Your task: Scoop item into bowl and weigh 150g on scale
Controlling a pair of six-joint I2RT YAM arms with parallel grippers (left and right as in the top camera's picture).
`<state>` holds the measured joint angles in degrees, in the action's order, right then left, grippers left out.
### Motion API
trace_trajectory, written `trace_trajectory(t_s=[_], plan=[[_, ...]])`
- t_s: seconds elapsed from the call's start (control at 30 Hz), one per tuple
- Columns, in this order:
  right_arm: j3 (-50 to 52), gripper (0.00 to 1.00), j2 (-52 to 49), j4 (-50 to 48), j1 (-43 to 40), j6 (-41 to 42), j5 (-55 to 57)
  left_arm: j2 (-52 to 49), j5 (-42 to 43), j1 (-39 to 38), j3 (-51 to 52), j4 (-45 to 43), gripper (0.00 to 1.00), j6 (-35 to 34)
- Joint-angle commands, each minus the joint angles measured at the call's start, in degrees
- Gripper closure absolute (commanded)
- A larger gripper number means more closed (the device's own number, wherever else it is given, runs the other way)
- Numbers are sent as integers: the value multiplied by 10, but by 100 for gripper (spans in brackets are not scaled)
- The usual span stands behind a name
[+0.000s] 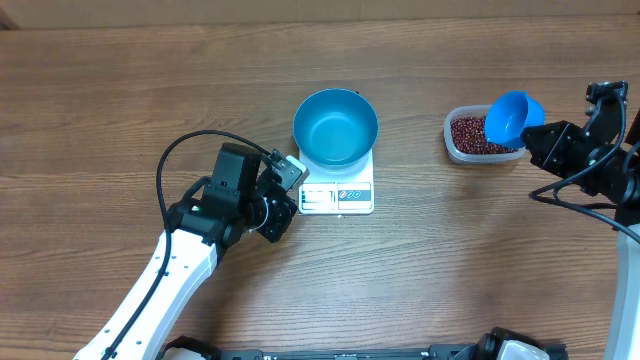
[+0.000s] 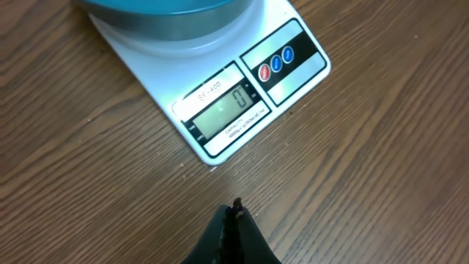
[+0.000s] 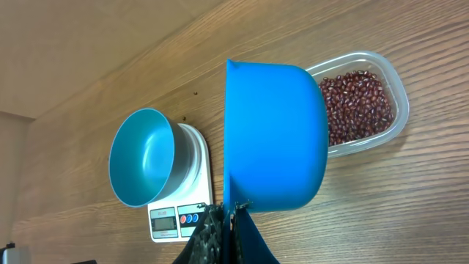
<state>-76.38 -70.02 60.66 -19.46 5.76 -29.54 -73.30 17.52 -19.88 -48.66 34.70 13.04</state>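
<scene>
The blue bowl (image 1: 335,128) stands on the white scale (image 1: 338,196) at mid-table, and its inside is bare. The scale's display (image 2: 229,114) reads zero. My left gripper (image 1: 284,215) is shut on nothing, low over the wood just left of the scale's front; its tips (image 2: 236,209) point at the display. Red-brown beans (image 1: 472,134) fill a clear tub (image 3: 399,103) at the right. My right gripper (image 1: 535,135) is shut on the handle of a small blue scoop (image 1: 514,116). The scoop (image 3: 275,136) hangs tipped on its side above the tub, with no beans showing in it.
Bare wooden tabletop (image 1: 120,90) surrounds the scale and tub. The left arm's black cable (image 1: 165,170) loops over the table left of the scale. The bowl (image 3: 143,158) and scale (image 3: 179,216) lie left of the scoop in the right wrist view.
</scene>
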Motion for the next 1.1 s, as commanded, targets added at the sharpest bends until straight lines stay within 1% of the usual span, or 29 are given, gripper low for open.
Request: trace_trajectory(t_s=[0.0, 0.07, 0.2, 0.33, 0.47, 0.53, 0.83, 0.87, 0.9, 0.93, 1.0, 1.03, 1.07], plan=[[0, 96, 1, -3, -2, -1, 4, -1, -17, -2, 7, -2, 96, -12], [0, 96, 1, -3, -2, 0, 4, -2, -31, -2, 7, -7, 96, -12], [0, 96, 1, -6, -2, -1, 4, -16, -87, -2, 7, -9, 96, -12], [0, 96, 1, -7, -2, -1, 4, -44, -75, -3, 7, -12, 96, 0], [0, 96, 1, -7, -2, -1, 4, -67, -20, -3, 7, -12, 96, 54], [0, 96, 1, -7, -2, -1, 4, -71, -10, -3, 7, -13, 96, 71], [0, 96, 1, -8, -2, -1, 4, -71, -10, -3, 7, -22, 95, 71], [0, 96, 1, -8, -2, -1, 4, -71, -10, -3, 7, -22, 89, 71], [0, 96, 1, -8, -2, -1, 4, -71, -10, -3, 7, -22, 77, 71], [0, 96, 1, -8, -2, -1, 4, -71, -11, -3, 7, -22, 69, 71], [0, 96, 1, -8, -2, -1, 4, -71, -12, -3, 7, -22, 59, 71], [0, 96, 1, -8, -2, -1, 4, -71, -12, -3, 7, -22, 51, 71], [0, 96, 1, -8, -2, -1, 4, -71, -12, -3, 7, -22, 36, 71]])
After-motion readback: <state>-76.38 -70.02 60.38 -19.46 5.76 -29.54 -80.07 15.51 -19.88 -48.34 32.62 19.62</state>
